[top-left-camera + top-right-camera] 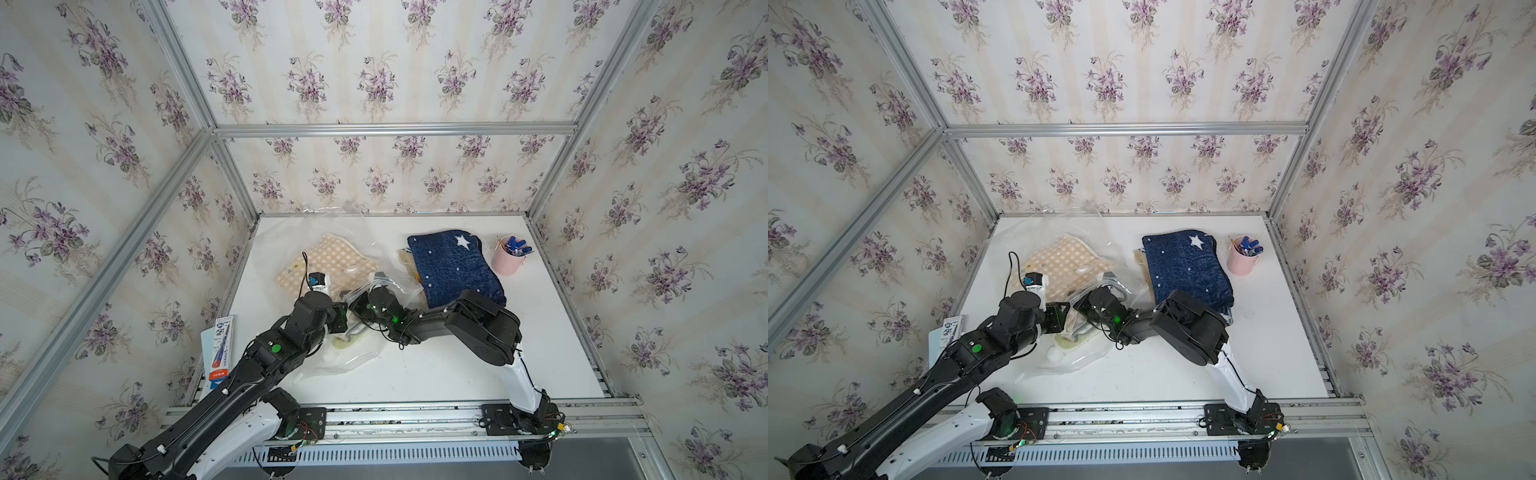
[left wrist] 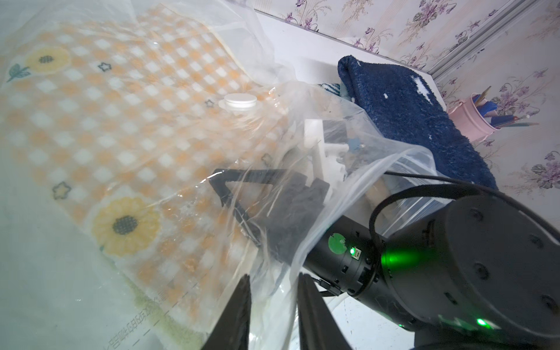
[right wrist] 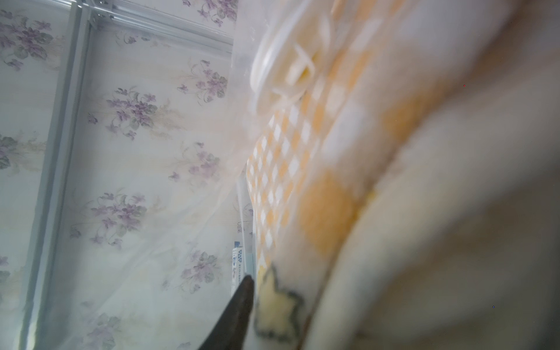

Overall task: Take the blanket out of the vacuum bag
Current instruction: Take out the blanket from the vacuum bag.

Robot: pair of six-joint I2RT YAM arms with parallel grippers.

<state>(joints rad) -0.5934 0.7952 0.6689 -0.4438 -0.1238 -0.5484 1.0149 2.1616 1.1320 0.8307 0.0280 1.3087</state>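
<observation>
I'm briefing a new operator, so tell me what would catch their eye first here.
The orange-checked sunflower blanket stands out, lying inside the clear vacuum bag on the table's left half. Both arms meet at the bag's mouth: the right claw reaches inside beside the blanket while the left claw grips the plastic rim. To the right lie a navy starred cloth and, near the far right corner, a pink cup of pens.

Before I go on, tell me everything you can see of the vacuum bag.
The bag is clear, crinkly plastic, lying rumpled on the white table's left half, far end rising against the back wall. A round white valve cap sits on its upper face. The checked blanket lies inside. Its mouth is open: the left gripper pinches the edge, the right gripper reaches inside.
</observation>
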